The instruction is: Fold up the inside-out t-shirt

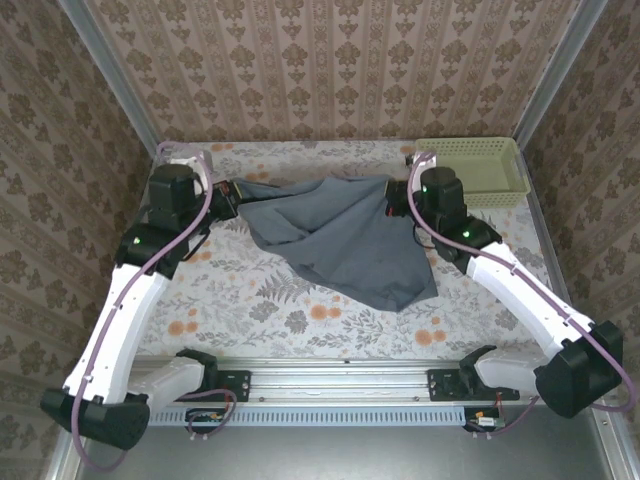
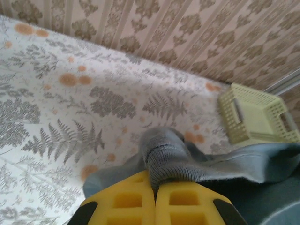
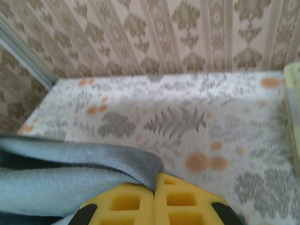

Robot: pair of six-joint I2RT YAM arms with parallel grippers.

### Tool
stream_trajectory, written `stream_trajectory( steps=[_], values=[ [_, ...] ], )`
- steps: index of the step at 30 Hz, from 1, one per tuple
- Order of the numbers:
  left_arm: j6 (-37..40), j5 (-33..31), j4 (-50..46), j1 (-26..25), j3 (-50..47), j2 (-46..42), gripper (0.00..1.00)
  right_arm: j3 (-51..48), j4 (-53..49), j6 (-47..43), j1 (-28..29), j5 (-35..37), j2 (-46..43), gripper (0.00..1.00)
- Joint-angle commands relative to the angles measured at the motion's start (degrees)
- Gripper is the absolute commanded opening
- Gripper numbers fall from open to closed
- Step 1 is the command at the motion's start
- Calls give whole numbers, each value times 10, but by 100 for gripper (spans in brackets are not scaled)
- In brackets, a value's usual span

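"Two grips, by my count. Over on the left, the left gripper [image 2: 155,187] is clamped shut on a ribbed edge of the inside-out t-shirt [image 1: 340,240]."

"And where's the shirt?"

"It's strung up in the air over the tabletop [image 1: 250,300], stretched between the two arms. The rest sags toward the middle and runs to a point nearer the right side. It's wrinkled and lopsided, nothing like a tidy rectangle."

"What about the other arm?"

"The right gripper [image 3: 154,190] is closed on a flat, hemmed edge of the cloth, not far from the pale green basket [image 1: 480,170] in the far right corner."

"So how far along would you say it is?"

"Early, I reckon. The shirt is taken up by two edges, but I see no fold laid anywhere, and I can't make out the sleeves in that bunch. My guess is it wants spreading flat first, so all the folding proper is left to do."
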Motion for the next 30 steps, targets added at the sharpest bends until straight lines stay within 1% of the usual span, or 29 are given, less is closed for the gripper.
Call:
stream_trajectory(
  steps=[1,5,6,7,9,11,14,15,16,18,19,21,23,25,26,27,30],
  values=[
    [-39,20,-3,2,-84,47,0,44,-35,7,-8,-32,121,0],
    [-80,83,53,17,-175,59,0,153,-115,13,-8,-40,272,0],
    [-82,92,62,17,-190,60,0,179,-128,12,-7,-40,298,3],
    [-84,94,63,17,-201,60,0,194,-135,11,-7,-38,314,10],
    [-83,92,66,21,-223,57,0,208,-140,9,-6,-21,325,32],
    [-81,91,67,30,-244,56,0,202,-140,2,0,-5,311,47],
    [-63,95,60,48,-260,66,0,171,-140,-13,22,23,273,62],
    [-48,92,51,52,-259,72,4,155,-139,-18,34,32,258,67],
    [-35,83,39,53,-255,78,10,140,-138,-20,46,42,246,70],
    [-5,55,12,52,-245,86,29,102,-132,-21,75,62,218,73],
    [6,39,-1,48,-239,87,36,85,-127,-20,89,68,208,74],
    [26,-14,-25,27,-222,76,52,48,-119,-5,118,78,189,74],
    [47,-56,-29,-11,-206,57,65,14,-103,24,139,72,176,74],
    [69,-91,-20,-60,-186,46,75,-20,-80,54,158,66,166,74],
    [85,-96,-11,-89,-174,48,80,-35,-69,69,167,65,164,74],
    [96,-99,-3,-107,-163,58,84,-50,-58,85,174,65,161,75],
    [115,-82,32,-128,-141,114,89,-81,-17,127,184,54,166,75]
  ],
)
